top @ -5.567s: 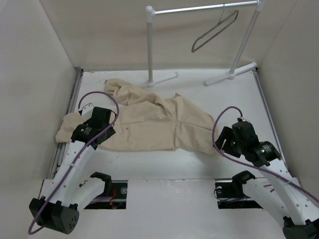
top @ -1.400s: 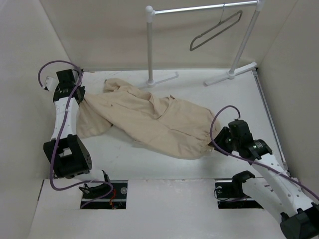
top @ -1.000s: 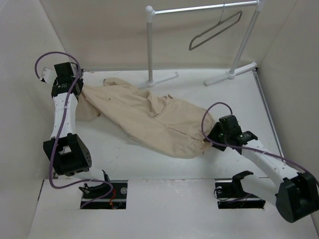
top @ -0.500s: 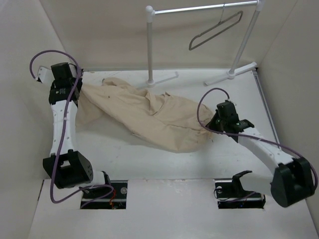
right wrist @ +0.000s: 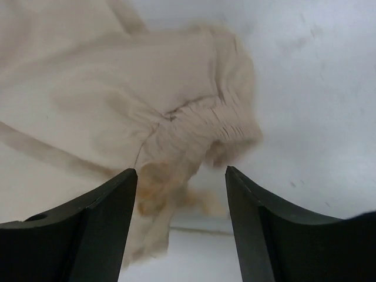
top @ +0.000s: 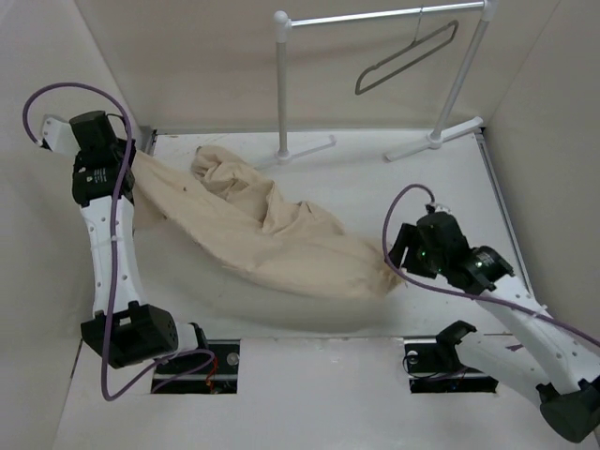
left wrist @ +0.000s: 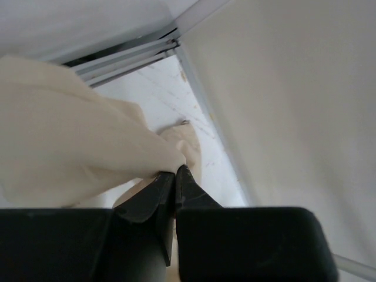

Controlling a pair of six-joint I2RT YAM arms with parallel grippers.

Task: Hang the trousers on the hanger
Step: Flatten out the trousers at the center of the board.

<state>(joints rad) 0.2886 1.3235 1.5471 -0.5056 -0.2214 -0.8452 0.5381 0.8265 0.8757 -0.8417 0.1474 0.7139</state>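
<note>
The beige trousers (top: 272, 234) lie stretched across the table from the far left to the near right. My left gripper (top: 120, 169) is raised by the left wall, shut on one end of the trousers (left wrist: 88, 147), which hangs lifted from it. My right gripper (top: 398, 251) is open well above the table; the gathered waistband end (right wrist: 205, 129) lies slack in front of the fingers, not held. The thin grey hanger (top: 405, 58) hangs by its hook from the rack rail at the top right, far from both grippers.
A white tubular garment rack (top: 282, 84) with feet stands at the table's far edge. Beige walls close in on the left, back and right. Two openings with cables sit in the near board by the arm bases (top: 197, 361).
My left gripper has risen and drawn back toward the left wall, pulling the trousers taut. My right gripper has let the waistband end go, opened, and pulled back slightly.
</note>
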